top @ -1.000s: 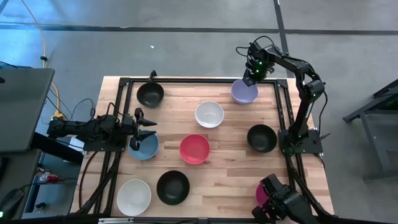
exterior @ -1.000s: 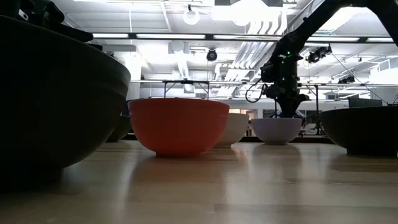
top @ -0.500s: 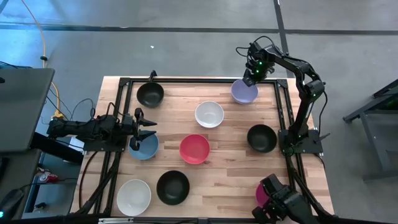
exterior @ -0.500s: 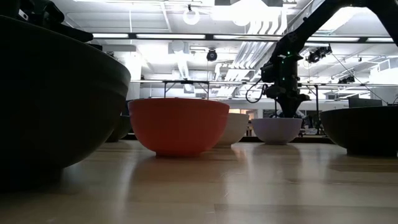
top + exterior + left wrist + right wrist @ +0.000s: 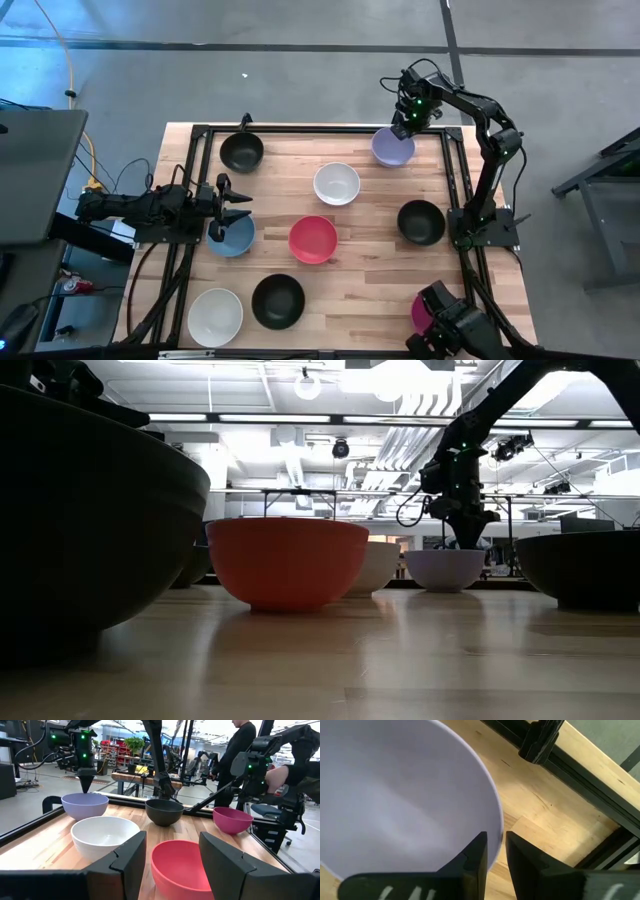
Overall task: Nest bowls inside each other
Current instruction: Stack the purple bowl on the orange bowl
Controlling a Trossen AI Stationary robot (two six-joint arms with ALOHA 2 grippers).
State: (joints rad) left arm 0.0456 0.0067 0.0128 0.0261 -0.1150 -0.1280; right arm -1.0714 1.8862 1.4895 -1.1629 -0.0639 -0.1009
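Note:
My right gripper points down at the far rim of the lavender bowl, which stands at the table's far right, and is still slightly open around that rim. My left gripper waits open and level at the left edge, just above the blue bowl. Standing apart on the table are a black bowl, a white bowl, a red bowl, a black bowl, a white bowl and a black bowl. A magenta bowl shows partly at the near right. My right gripper straddles the lavender bowl's rim on its far side, one finger inside the bowl and the other outside. The fingers come from above, pointing down. The bowl stands upright with its base on the table.
A black metal frame runs round the table's far, left and right sides. A dark robot arm sits at the near right corner beside the magenta bowl. Bare wood lies between the bowls.

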